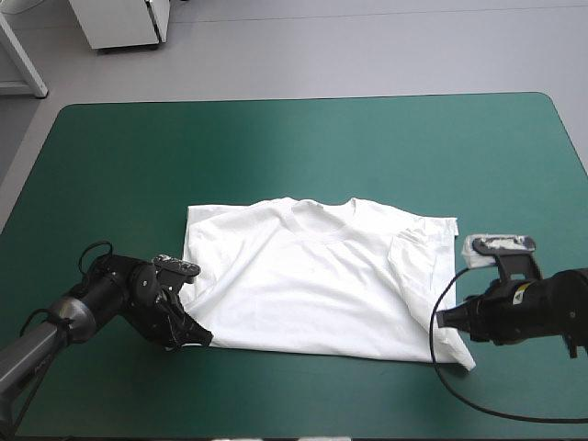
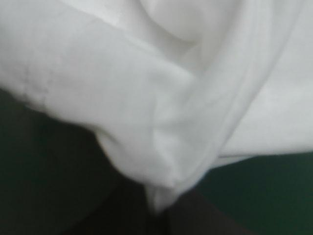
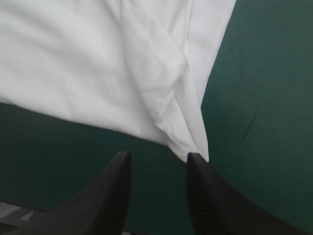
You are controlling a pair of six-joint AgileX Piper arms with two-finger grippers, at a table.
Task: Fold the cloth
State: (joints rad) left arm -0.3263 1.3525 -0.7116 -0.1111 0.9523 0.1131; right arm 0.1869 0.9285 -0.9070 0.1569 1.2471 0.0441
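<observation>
T-shirt (image 1: pixel 312 285) corner sits pinched in the left gripper (image 1: pixel 197 336); the right gripper (image 3: pixel 159 156) hovers spread, near another corner.

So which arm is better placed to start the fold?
Left. The left claw is shut on the T-shirt's near corner; the right claw stands open, the other near corner just ahead of it, ungripped.
</observation>
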